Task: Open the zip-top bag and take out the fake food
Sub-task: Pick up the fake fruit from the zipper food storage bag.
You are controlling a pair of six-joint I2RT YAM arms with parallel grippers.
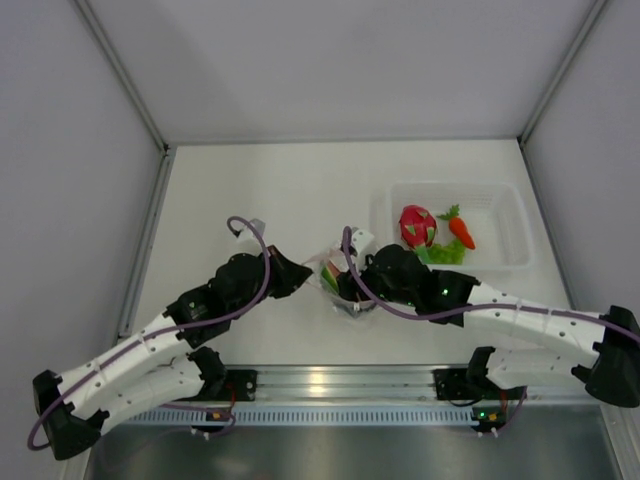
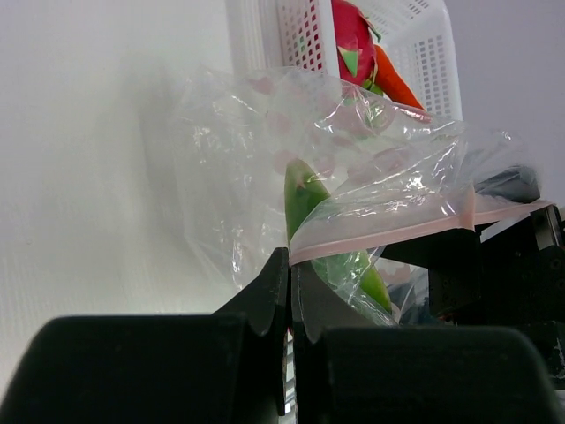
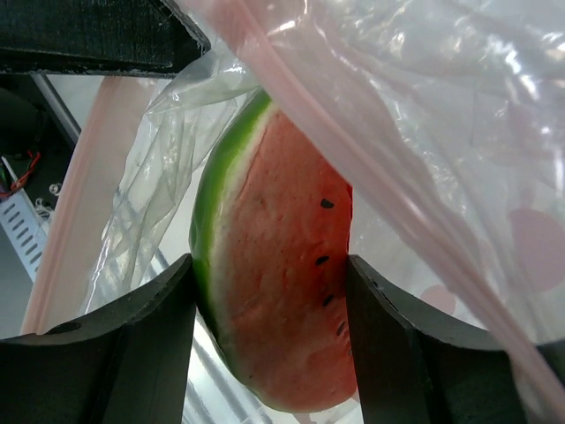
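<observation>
Zip-top bag [image 1: 330,270] is at ctr of the tabletop [image 1: 260,190], held btwn the two tools, near the left side of the white basket [image 1: 500,205]. Left tool [image 1: 300,276] comes in from the left. In its wrist view the two fingers [image 2: 265,291] are pressed together on the bag's pinkish zip strip [image 2: 397,228], pinching the left end of that edge, w/ clear crinkly plastic ballooning above. Right tool [image 1: 347,284] meets the bag from the right. Its wrist view shows both fingers [image 3: 150,336] clamped on the rind and opposite flesh edge of the melon slice [image 3: 282,336]: green rind to the left, red flesh w/ black seeds facing the cam. Bag film & zip strip drape over the slice from upper right; can't tell whether film lies btwn fingers & slice. In the basket, far right: dragon fruit [image 1: 417,225], orange piece [image 1: 461,232] just right of it, green leafy pieces [image 1: 442,254] on the near side, all close together
</observation>
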